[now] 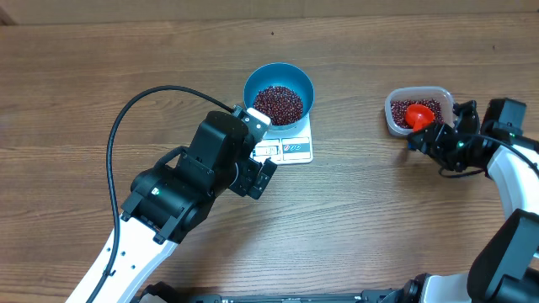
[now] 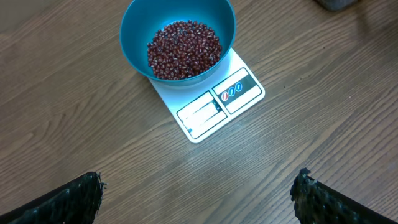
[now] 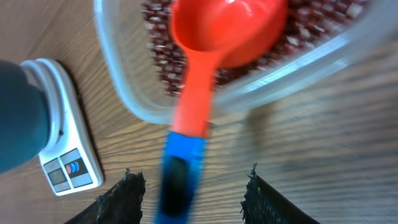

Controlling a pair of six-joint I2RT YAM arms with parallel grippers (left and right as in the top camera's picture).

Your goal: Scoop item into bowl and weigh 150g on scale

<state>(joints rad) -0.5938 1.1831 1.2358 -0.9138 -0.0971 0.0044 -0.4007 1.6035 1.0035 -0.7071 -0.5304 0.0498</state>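
Note:
The blue bowl (image 1: 251, 84) (image 2: 134, 25) stands on the white scale (image 1: 295, 150) (image 2: 214, 109), holding a heap of dark red beans (image 1: 278, 103) (image 2: 183, 50). My left gripper (image 1: 264, 178) (image 2: 199, 199) is open over bare table just in front of the scale. At the right, a red scoop (image 1: 418, 115) (image 3: 230, 31) with a blue handle lies head-down in the clear tub (image 1: 392, 119) (image 3: 124, 87) of beans. My right gripper (image 1: 428, 140) (image 3: 193, 176) is open around the blurred blue handle (image 3: 181, 174), with gaps on both sides.
A black cable (image 1: 143, 105) loops over the table left of the left arm. The right arm's white links (image 1: 514, 168) run along the right edge. Wood-grain table (image 1: 101, 59) lies all round.

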